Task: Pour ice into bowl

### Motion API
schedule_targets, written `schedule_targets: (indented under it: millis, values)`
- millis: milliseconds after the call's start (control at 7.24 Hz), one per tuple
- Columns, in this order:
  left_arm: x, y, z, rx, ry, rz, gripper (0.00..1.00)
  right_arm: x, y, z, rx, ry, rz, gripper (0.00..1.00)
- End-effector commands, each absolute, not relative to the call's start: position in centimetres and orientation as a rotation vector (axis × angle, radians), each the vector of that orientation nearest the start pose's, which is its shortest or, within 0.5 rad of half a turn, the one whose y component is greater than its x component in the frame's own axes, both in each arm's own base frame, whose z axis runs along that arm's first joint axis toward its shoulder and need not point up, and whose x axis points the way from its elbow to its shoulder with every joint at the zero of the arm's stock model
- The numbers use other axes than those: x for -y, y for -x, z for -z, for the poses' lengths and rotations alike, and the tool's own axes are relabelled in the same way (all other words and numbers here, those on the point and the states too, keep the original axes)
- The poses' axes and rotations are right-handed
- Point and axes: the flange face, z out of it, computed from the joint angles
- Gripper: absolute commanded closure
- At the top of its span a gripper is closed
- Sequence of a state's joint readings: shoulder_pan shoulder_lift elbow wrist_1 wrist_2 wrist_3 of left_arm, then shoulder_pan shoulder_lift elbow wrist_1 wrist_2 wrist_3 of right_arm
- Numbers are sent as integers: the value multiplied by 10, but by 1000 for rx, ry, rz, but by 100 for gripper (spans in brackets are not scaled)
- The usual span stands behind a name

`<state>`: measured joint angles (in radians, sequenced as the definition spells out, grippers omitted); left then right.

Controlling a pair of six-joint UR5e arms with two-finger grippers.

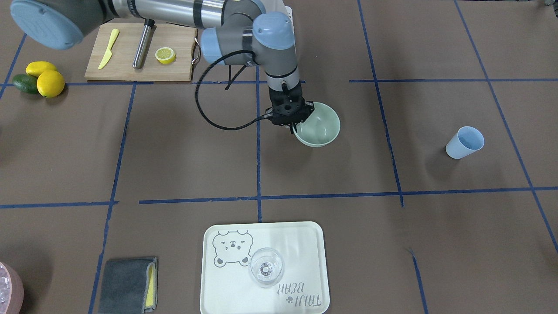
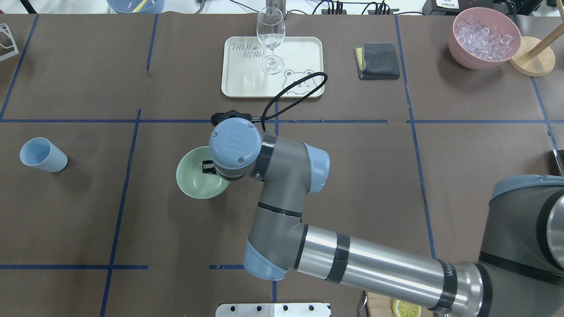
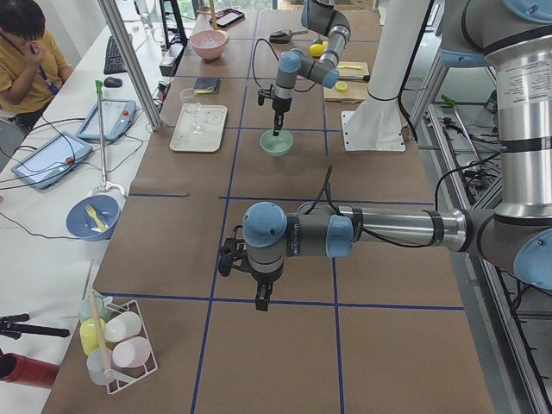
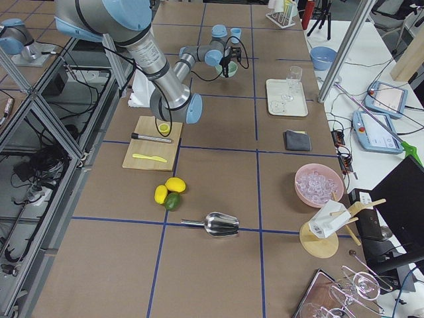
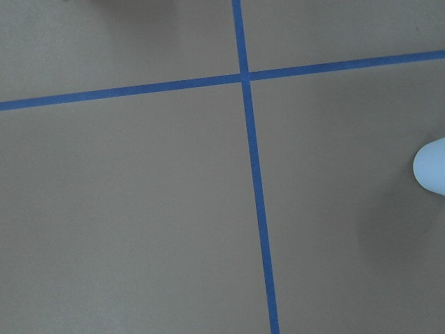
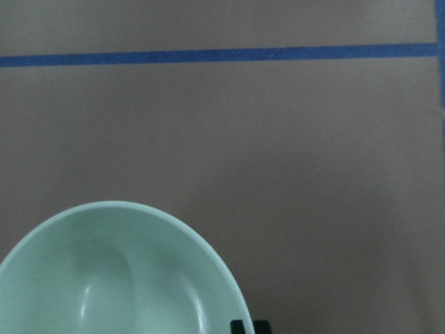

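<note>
Your target, the bowl [image 1: 322,126], is held by its rim in the right gripper, just above the surface [image 1: 174,152] near the middle, and its glossy inside is bare in both the front view and the right wrist view. It is round, so no long axis governs your approach. The right fingers [image 1: 293,127] point straight down at the rim on the robot's right side, gripping it. The right wrist view shows only their dark tips at the rim's edge, but they are clamped on the rim. That arm reaches in low from the robot's right, with its forearm stretched out and its wrist bent downward. The only ice you can see is heaped in the pink bowl [image 2: 484,37], well away on the robot's right. The blue cup [image 2: 42,154] stands well apart from the bowl on the robot's left, and I cannot tell whether it holds any ice. The left fingers [image 3: 261,300] hang above a taped cross with the wrist pointing down, and their state cannot be judged from the side view. The cup's edge shows in the left wrist view, so I judge that arm the nearer one to the cup.
</note>
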<state>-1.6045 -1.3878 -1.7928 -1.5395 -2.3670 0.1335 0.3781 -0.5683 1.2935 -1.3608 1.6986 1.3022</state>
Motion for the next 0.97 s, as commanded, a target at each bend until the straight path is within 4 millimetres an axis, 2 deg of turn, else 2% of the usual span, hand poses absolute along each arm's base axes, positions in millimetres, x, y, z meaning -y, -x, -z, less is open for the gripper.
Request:
schedule_targets:
  millis: [0,138,276,414,552,690,828]
  values:
    - [411,76,-638,-794,-65,-94,0,392,722,-91,902,-168,-75,100]
    - [410,76,-639,-794,-62,-93,0,393,722,-91,901,-168,-78,72]
    - [410,76,-640,-794,-59,-91,0,394,721,-91,900,-172,-81,1]
    - [410,76,-641,-794,-59,-91,0,402,711,-84,912,-187,-82,0]
    - [410,75,-641,-794,-58,-91,0,427,683,-76,923,-203,-102,0]
    - [411,76,-639,-794,-64,-92,0,452,642,-75,887,-204,-71,0]
    - [416,76,-634,-793,-75,-99,0,476,571,-108,895,-199,-3,0]
